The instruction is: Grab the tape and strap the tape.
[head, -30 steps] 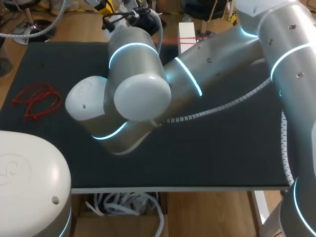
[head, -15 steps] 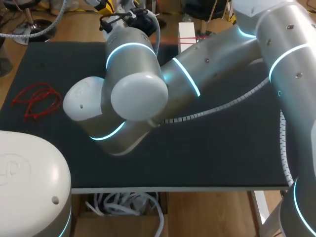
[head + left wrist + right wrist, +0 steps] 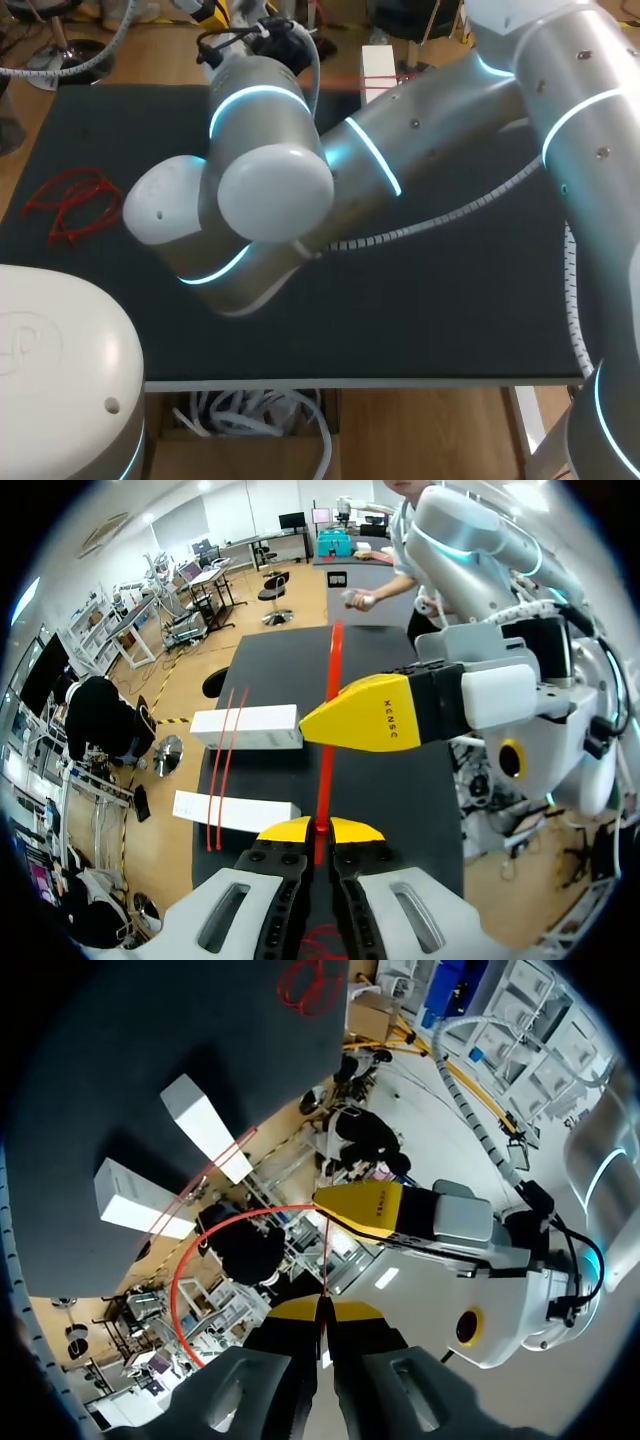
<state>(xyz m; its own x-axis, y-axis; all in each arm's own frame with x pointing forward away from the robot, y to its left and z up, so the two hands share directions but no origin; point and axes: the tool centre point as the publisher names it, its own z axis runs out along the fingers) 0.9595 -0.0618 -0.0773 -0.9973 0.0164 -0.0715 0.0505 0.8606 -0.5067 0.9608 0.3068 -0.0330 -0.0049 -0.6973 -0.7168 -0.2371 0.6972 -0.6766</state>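
Seemingly to hold a loop ready for strapping, left gripper [image 3: 320, 829] pinches shut on the red tape [image 3: 327, 742]; right gripper [image 3: 322, 1309] clamps the same tape; two white boxes [image 3: 245, 727] lie ahead.

bright, even light from above; soft sheen on the right arm [image 3: 275, 195]; white boxes [image 3: 205, 1125] cast dark shadows on the table [image 3: 100, 1040]
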